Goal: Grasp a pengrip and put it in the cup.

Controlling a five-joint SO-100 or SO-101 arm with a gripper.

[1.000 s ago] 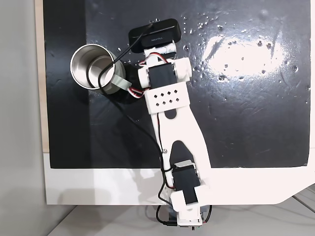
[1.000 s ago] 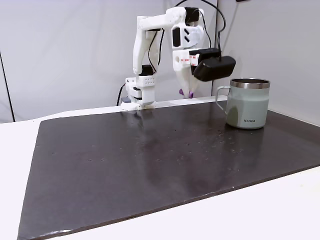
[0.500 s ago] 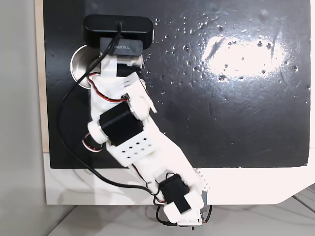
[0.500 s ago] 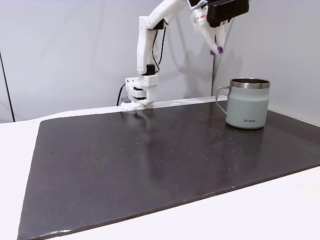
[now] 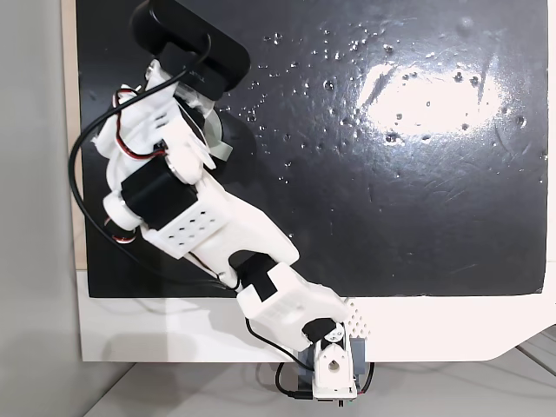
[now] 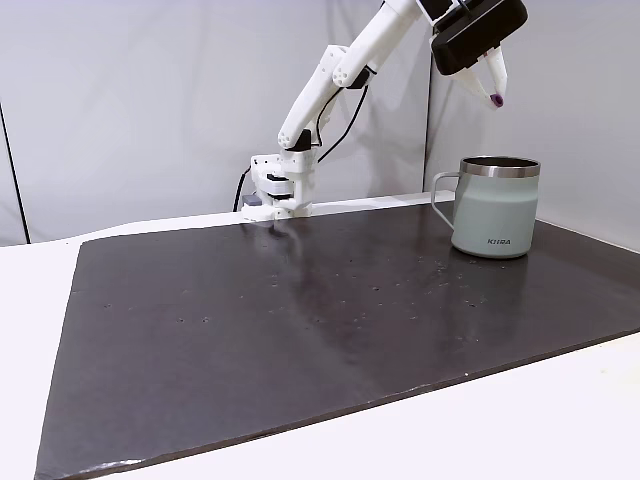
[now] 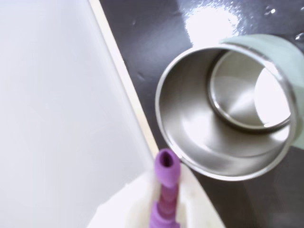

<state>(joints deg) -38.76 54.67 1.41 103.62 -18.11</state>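
High at 1 o'clock in the side fixed view: gripper (image 6: 496, 98) clenched on pengrip (image 6: 497, 100), purple tip poking out below the white fingers (image 6: 492, 75). Hangs well above cup (image 6: 494, 207), almost straight over the steel rim. Half a second ago sat further toward 11 o'clock, over the handle side; a second ago low, near the mat (image 6: 300, 300) behind the cup. So: lifted, then swung across toward the cup.

In the top fixed view, arm (image 5: 200, 234) swept to 10 o'clock of frame, covering most of the cup; only a sliver of pale wall (image 5: 217, 139) visible beside the wrist. Earlier the cup lay open to view at 10 o'clock.

In the wrist view, pengrip (image 7: 165, 190) at 6 o'clock, pinched between pale fingers (image 7: 128, 206), hollow end pointing up-frame. Cup (image 7: 190, 109) at 2 o'clock, mouth open, empty as far as can be told. Grip tip reads at the near rim, not yet over the centre.

Judgement: carry nearly complete. Small further shift toward cup centre needed before release; drop from here could clip the rim.
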